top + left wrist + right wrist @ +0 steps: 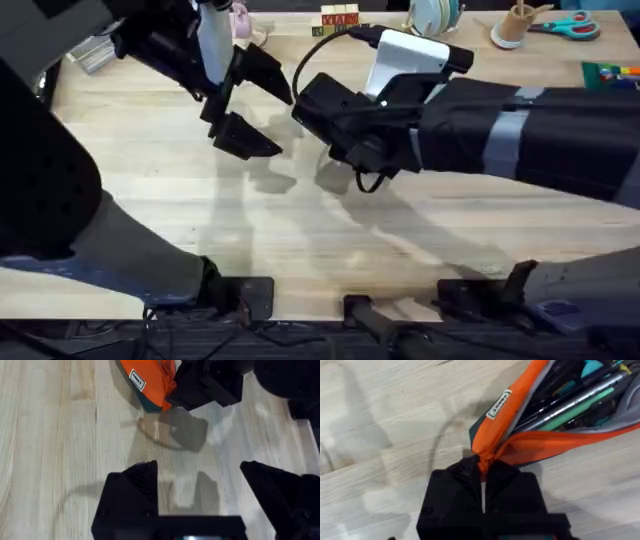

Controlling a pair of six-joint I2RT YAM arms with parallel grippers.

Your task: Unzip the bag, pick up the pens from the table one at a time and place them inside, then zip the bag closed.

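The light plank table [300, 230] lay bare in front of the arm bases when I looked down. Farther out, my left gripper [200, 495] hung over bare wood with its black fingers [130, 495] spread wide, nothing between them. Just beyond it, my right gripper [482, 480] had its fingers pinched together on the orange end of the bag [520, 445]. The bag's mouth gaped, and I could see the pens [575, 405] lying inside. At the far edge sat teal-handled scissors [570, 27].
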